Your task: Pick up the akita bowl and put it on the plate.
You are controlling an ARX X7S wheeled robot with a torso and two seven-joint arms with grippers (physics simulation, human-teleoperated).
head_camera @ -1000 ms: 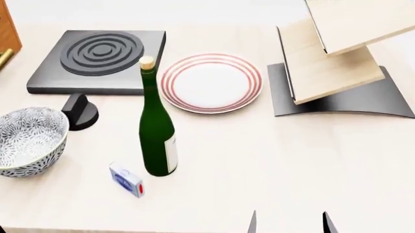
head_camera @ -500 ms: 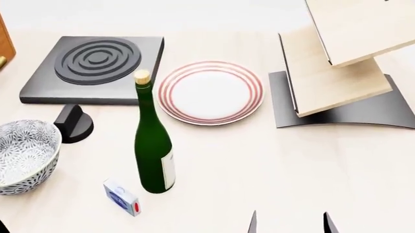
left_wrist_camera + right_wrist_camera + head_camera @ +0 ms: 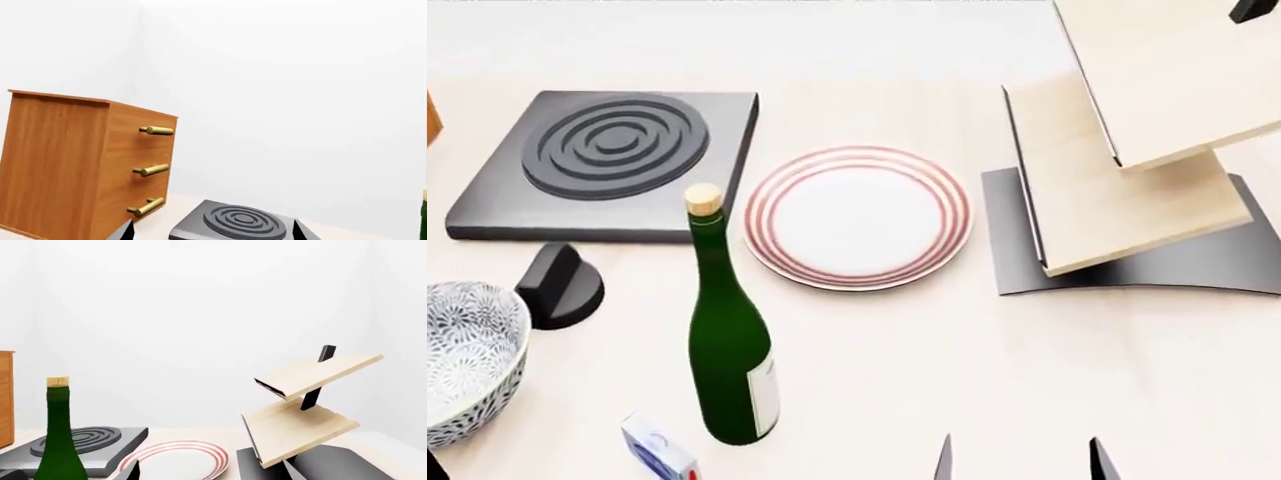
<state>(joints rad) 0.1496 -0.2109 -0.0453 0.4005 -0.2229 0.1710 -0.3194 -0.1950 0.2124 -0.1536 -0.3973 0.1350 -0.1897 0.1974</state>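
**Bowl waiting at the bench edge, both arms not yet reaching**

From the head view, a pale wooden bench (image 3: 961, 360) carries everything. The patterned bowl (image 3: 467, 355) sits at about nine o'clock, at the far left edge of the view and partly cut off by it. It is upright and empty, and nothing touches it. The red-ringed plate (image 3: 857, 215) lies flat near the centre, towards twelve o'clock, with nothing on it.

A tall green bottle (image 3: 729, 350) with a cork stands between bowl and plate. A black knob (image 3: 558, 288) sits just beyond the bowl, and a small blue and white box (image 3: 657, 455) lies at seven o'clock. A dark burner (image 3: 607, 160) is at eleven o'clock, and a tilted wooden rack (image 3: 1134, 150) at two o'clock.

Only the tips of the right jaws (image 3: 1018, 460) show, at six o'clock, spread apart and holding nothing. The left jaws (image 3: 210, 232), seen only from the left wrist, also stand apart and empty, facing the burner and a wooden drawer chest (image 3: 80, 165).

The bowl lies on the left arm's side, so that arm seems the natural choice. A grip over the rim, followed by a high lift, would likely carry the bowl clear of the bottle, which looks easy to topple.
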